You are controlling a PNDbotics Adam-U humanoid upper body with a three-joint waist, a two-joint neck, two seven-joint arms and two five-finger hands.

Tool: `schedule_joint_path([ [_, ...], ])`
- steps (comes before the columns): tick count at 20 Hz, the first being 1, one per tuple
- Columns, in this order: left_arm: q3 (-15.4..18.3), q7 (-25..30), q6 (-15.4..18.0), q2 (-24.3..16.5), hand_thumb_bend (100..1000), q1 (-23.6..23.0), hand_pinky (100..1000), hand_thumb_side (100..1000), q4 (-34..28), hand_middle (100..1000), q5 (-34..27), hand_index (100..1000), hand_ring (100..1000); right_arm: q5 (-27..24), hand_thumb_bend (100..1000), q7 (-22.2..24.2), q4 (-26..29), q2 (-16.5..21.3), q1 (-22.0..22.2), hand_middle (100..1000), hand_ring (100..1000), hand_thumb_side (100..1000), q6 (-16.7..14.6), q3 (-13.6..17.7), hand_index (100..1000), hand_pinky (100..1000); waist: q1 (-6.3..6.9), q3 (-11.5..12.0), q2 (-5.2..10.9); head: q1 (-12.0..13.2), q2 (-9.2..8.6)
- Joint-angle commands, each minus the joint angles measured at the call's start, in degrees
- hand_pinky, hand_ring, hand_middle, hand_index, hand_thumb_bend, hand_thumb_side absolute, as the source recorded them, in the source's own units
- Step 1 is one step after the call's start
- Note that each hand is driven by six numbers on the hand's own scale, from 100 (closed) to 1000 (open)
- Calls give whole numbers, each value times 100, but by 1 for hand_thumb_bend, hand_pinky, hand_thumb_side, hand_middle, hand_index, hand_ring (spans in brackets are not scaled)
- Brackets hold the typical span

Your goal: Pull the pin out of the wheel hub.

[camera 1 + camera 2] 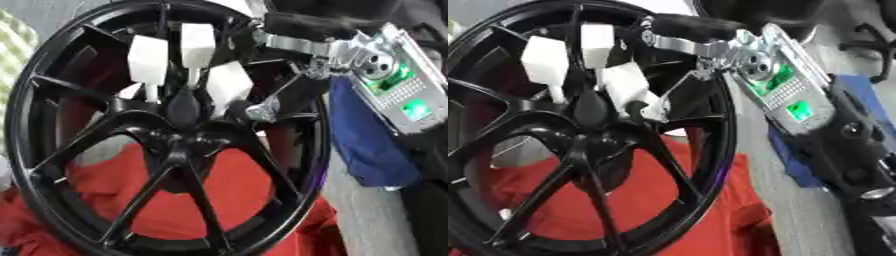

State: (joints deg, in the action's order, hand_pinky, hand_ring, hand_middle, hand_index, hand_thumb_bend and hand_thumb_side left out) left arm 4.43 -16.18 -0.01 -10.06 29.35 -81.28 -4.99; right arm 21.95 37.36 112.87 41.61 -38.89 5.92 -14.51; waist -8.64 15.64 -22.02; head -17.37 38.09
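Right, in the left eye view the black wheel (166,135) fills most of the picture, tilted, with its hub (179,117) a little above centre. My right hand (188,65) comes in from about two o'clock, the arm's silver joints and a green-lit panel (398,92) trailing behind it toward the upper right. Three white-headed pins stand at the hub around twelve o'clock, and a dark teardrop shape, the hub's centre, sits just beneath them. The fingers are at the rightmost pin, but I cannot tell whether they actually pinch it or only hover around it. Red cloth (175,200) lies behind the spokes at six o'clock, and blue cloth (367,145) at three o'clock.

In the right eye view the same scene shifts left: the white-headed pins stand around the dark hub centre from eleven to one o'clock, my fingertips at about three o'clock of the hub. My left hand shows in neither view.

I judge this as the grasping step, the pull not yet made. Next I need the fingers closed squarely on the pin's head, then a straight draw along the pin's axis, away from the hub, without snagging a spoke.
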Motion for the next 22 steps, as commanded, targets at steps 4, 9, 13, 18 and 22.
schedule_joint_path([
  [4,-21,46,8,-41,104,91,674,932,-117,488,11,728,556,-59,269,-7,-61,135,-102,618,651,184,7,60,768,666,29,11,92,-43,-103],
  [9,-25,56,5,-34,105,94,674,933,-115,488,13,728,557,-216,165,-44,-76,135,-111,500,637,113,77,56,696,640,27,15,97,-62,-85],
  [13,-28,63,-7,-24,107,89,675,936,-108,488,16,728,558,-599,100,-180,-103,126,-118,325,597,100,332,49,558,598,21,19,116,-84,-44],
  [18,-26,65,-15,-4,111,59,675,937,-90,489,22,728,559,-1507,100,-441,23,280,-152,218,551,100,818,155,506,545,11,4,180,-112,6],
  [22,-20,59,-16,19,115,26,676,938,-78,490,32,728,559,-2005,100,-657,160,520,-197,187,535,100,1031,306,491,531,2,0,251,-147,43],
])
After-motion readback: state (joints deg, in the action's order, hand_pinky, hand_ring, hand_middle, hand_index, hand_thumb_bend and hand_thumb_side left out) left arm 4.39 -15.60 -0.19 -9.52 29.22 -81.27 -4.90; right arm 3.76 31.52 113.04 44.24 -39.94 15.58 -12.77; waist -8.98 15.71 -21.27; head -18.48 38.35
